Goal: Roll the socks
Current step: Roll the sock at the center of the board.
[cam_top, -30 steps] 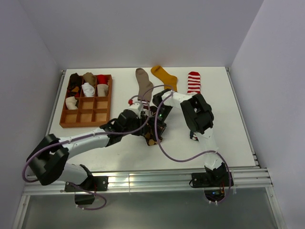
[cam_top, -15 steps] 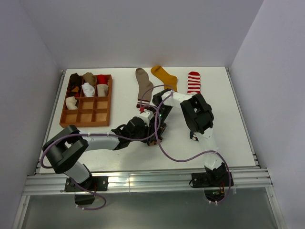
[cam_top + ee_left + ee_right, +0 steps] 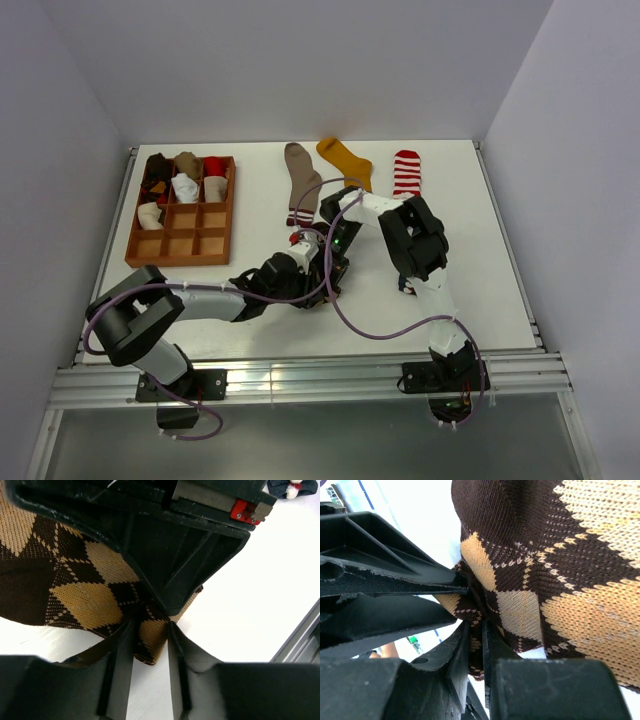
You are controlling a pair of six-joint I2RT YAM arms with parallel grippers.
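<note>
**Risk findings.** We judge collision to be the main hazard. The left hand (image 3: 150, 630) and the right hand (image 3: 476, 642) work the same corner of the argyle sock (image 3: 75, 590), with their housings crowded close together. Any inward move could knock one finger against another.

The second hazard is slippage. The right hand holds only a narrow fold near the hem, and the left hand is still closing. If they pull apart, the knit may stretch or slide free, and no tight roll would form.

**Hand state.** The left hand is closing on a pinch of the hem. The right hand's fingers are pressed together on a thin fold of the same sock.

**Location.** The sock lies on the counter (image 3: 480, 260) at mid-front, beneath both hands and to the right of the wooden tray (image 3: 180, 247).

**Condition.** It is a soft brown knit with tan diamonds and stitched cross-lines. It is bunched at the gripped corner, and we cannot tell how much is rolled.
</note>
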